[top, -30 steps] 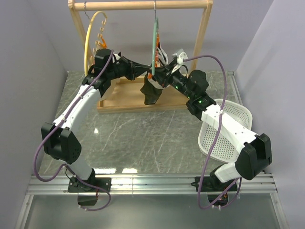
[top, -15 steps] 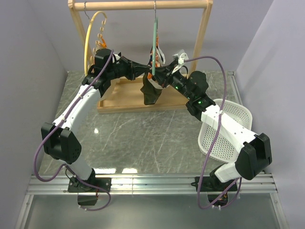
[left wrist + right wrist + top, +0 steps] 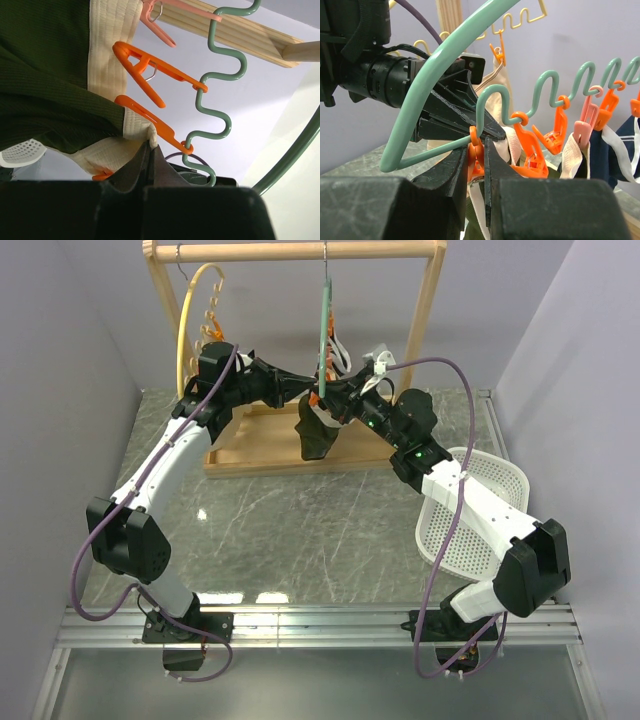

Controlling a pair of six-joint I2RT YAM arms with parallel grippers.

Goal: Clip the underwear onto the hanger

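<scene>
1. Left gripper [image 3: 151, 153] is clamped tight on the tan edge of the underwear [image 3: 45, 75], held up by the hanger [image 3: 451, 52].
2. Right gripper [image 3: 476, 150] is narrow, squeezing the end orange clip [image 3: 475, 165].
3. The underwear dangles below the hanger, which hangs on the wooden rack [image 3: 290, 250].

Underwear [image 3: 45, 75] cropped by the left wrist view's edges, orange clip [image 3: 476, 170] half hidden inside the right hand [image 3: 476, 146]

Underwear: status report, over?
Left gripper shut on underwear waistband. Right gripper pinching end orange clip on hanger. Nothing blocking.
</scene>
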